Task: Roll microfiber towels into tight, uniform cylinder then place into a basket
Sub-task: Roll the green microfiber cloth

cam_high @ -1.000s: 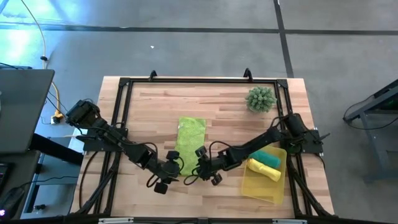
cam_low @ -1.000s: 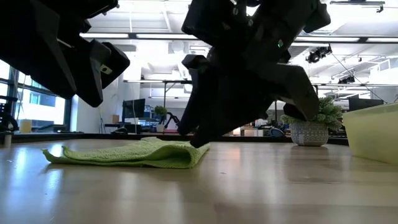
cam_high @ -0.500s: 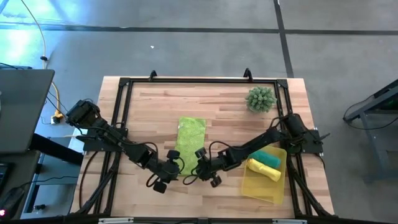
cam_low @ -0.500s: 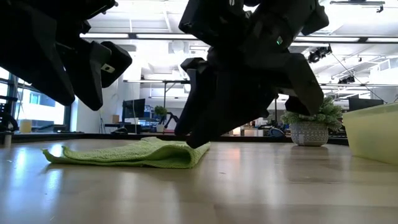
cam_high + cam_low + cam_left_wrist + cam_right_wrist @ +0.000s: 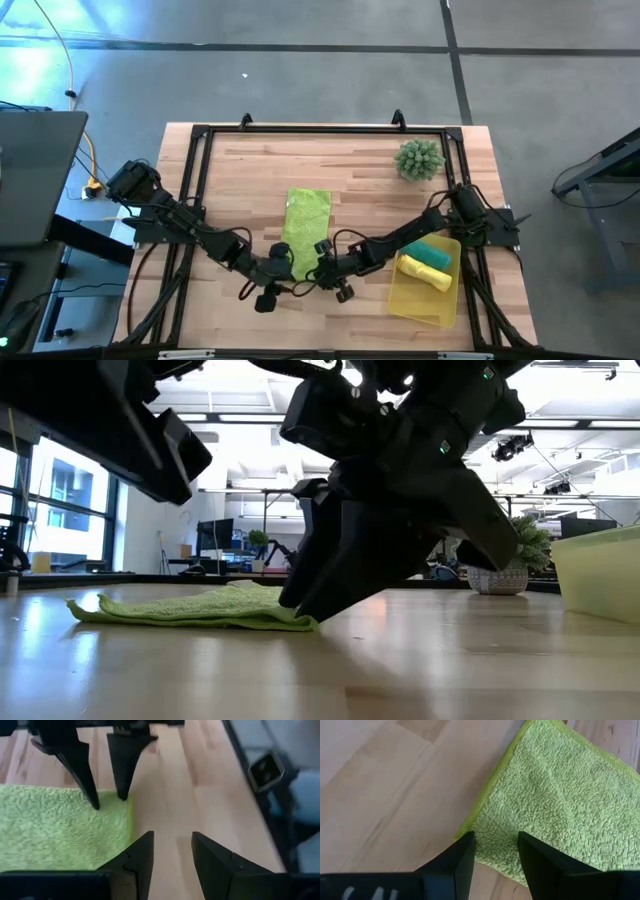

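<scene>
- Lime green towel (image 5: 304,222) lies flat on the wooden table (image 5: 350,170), a long strip running away from the two grippers, whose tips meet at its near end.
- Right gripper (image 5: 496,851) has its fingers parted with a narrow gap and nothing between them; the near edge of the cloth sits just behind the tips, with one corner beside the gap.
- In the low view the right gripper (image 5: 300,600) tilts down with its tips at the table, touching or just above the near end of the lime green towel (image 5: 190,610); I cannot tell which.
- Left gripper (image 5: 172,851) also has its fingers spread a little and empty; they hover over bare wood just beside the side edge of the towel (image 5: 60,827), which lies to one side of them.
- Ahead of the left fingers, the right arm's two fingers (image 5: 87,785) point down onto the towel's end.
- Basket (image 5: 400,295) sits well off to the right gripper's outer side; a teal towel (image 5: 432,252) and a yellow towel (image 5: 424,272), both rolled, lie in it.
- Spiky plant (image 5: 419,159) stands at the far right of the table, well apart from both grippers.
</scene>
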`<state>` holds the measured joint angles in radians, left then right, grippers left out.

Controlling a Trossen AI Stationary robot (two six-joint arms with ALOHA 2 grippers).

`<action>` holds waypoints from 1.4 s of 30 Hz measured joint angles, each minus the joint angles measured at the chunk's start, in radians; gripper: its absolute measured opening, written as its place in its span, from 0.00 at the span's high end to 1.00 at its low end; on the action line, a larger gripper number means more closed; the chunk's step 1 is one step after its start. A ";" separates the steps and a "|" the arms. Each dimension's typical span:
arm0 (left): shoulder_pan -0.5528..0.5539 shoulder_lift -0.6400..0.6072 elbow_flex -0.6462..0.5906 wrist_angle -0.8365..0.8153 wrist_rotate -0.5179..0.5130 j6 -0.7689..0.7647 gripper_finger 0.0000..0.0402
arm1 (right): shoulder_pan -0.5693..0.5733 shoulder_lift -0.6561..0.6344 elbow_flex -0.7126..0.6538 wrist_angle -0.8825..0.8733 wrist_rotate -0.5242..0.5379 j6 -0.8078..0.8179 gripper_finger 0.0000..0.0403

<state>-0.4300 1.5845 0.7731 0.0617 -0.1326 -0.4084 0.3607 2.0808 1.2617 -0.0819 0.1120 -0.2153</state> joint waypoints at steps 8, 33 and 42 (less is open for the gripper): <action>0.000 0.000 0.000 0.189 0.020 -0.070 0.70 | 0.000 0.000 0.001 -0.012 0.000 0.035 0.64; 0.001 0.013 0.000 -0.136 0.087 0.361 0.70 | 0.040 -0.030 -0.002 -0.074 0.044 -0.055 0.64; 0.005 0.087 -0.003 -0.230 -0.091 0.713 0.70 | 0.037 -0.019 -0.001 -0.069 0.044 -0.100 0.64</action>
<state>-0.4248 1.6717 0.7704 -0.1685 -0.2231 0.3045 0.3977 2.0619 1.2610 -0.1513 0.1558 -0.3149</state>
